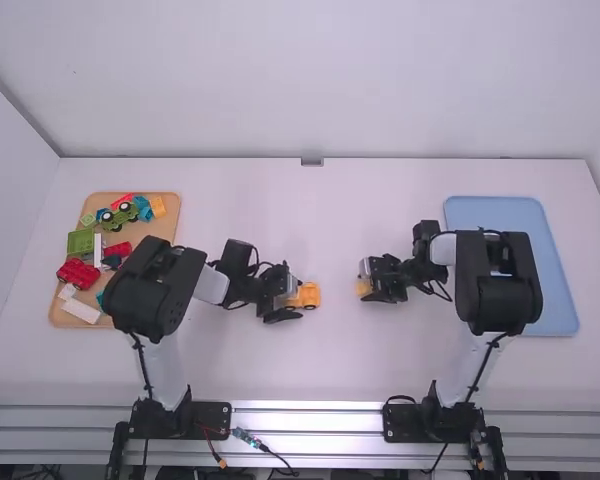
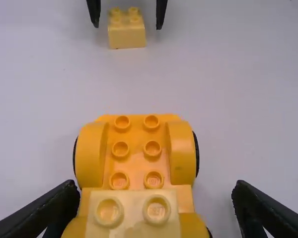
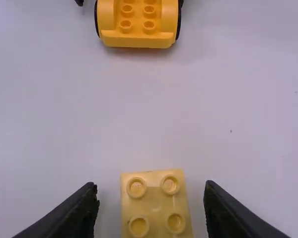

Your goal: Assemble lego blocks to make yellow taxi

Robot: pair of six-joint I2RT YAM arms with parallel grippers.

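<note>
Lab: robot arms (image 1: 498,282), metal rail (image 1: 310,420)

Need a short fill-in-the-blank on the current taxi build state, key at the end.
1. The left tool is ____, not shut, around the wheeled chassis.
2. The loose block between the fingers of the right tool has ____ studs on top.
3. The tray on the right-hand side of the table is coloured ____.

Missing words: open; four; blue.
</note>
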